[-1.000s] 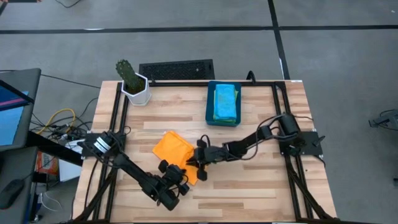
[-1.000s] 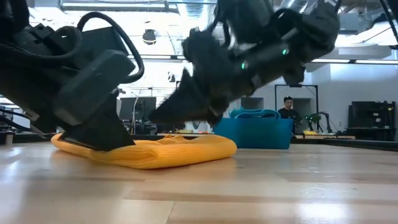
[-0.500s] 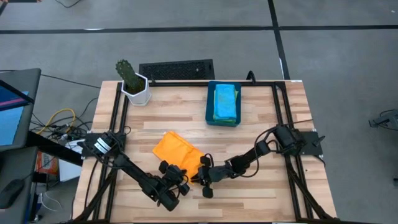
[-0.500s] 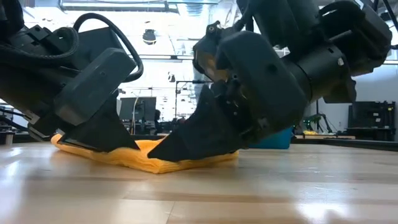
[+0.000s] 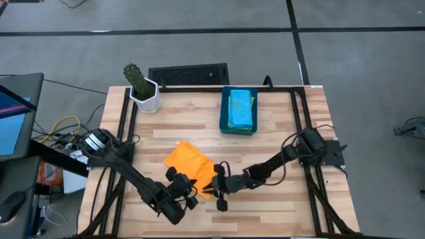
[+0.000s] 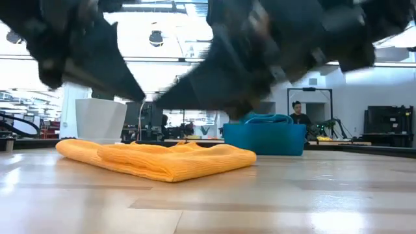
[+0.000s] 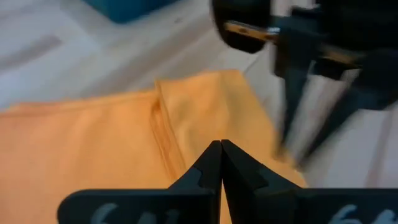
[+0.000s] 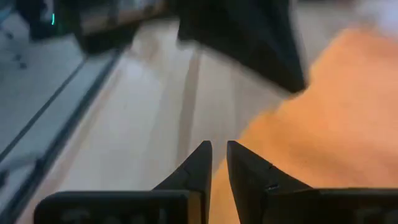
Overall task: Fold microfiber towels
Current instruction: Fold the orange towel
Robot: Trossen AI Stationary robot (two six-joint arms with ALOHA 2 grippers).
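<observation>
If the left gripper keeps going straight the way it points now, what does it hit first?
Most likely the orange towel: the left gripper, shut, points across it. Beyond stands the right gripper, though depth is hard to judge.

Orange towel (image 5: 190, 161), blue bin (image 5: 239, 110), pale striped table (image 5: 279, 143)

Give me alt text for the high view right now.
A folded orange microfiber towel lies on the wooden table, with the left gripper and right gripper meeting at its near corner. Behind sit a dark blue rectangular bin of folded towels and a potted cactus.
</observation>
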